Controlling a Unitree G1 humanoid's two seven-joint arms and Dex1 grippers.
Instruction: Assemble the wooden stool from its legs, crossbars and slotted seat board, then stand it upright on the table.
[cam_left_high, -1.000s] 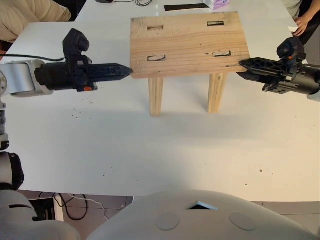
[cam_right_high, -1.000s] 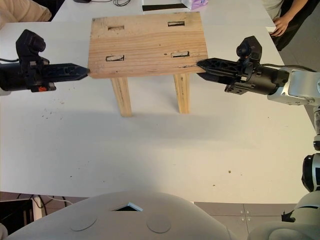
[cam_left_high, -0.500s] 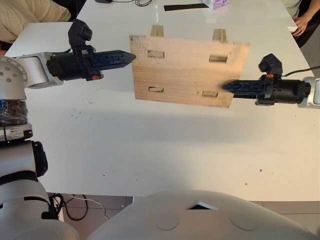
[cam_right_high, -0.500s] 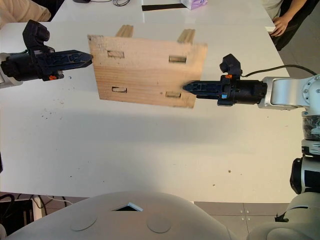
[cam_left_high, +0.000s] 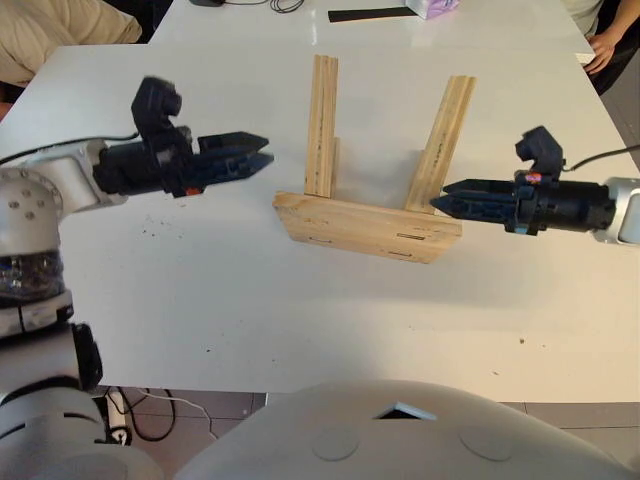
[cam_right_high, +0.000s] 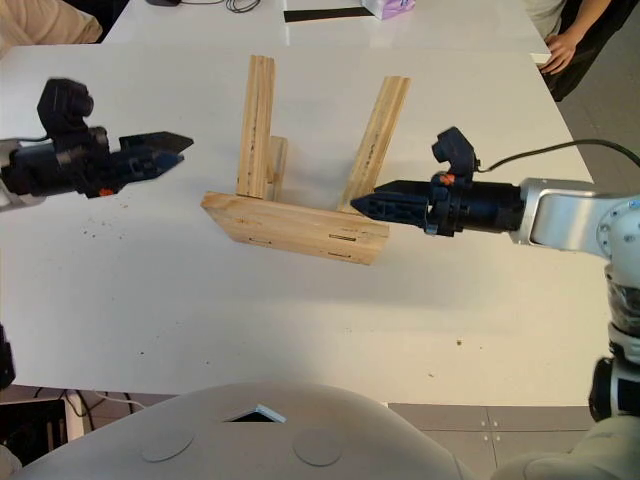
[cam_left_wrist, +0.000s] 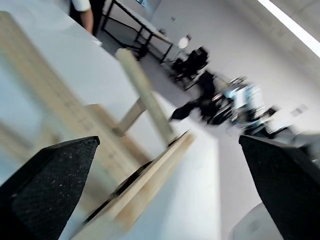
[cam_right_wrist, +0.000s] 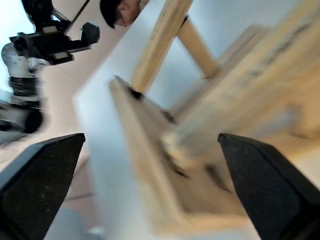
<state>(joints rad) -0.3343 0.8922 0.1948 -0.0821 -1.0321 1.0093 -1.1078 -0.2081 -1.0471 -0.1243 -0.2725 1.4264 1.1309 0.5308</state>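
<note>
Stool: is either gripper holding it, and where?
Left gripper holds nothing, clear of the stool. Right gripper is at the stool's right end, by a leg's base; it is open, not gripping.

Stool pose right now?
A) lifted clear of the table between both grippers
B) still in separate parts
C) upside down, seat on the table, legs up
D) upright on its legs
None of these: the stool is on its side, the seat board on its long edge and the legs pointing to the back.
</note>
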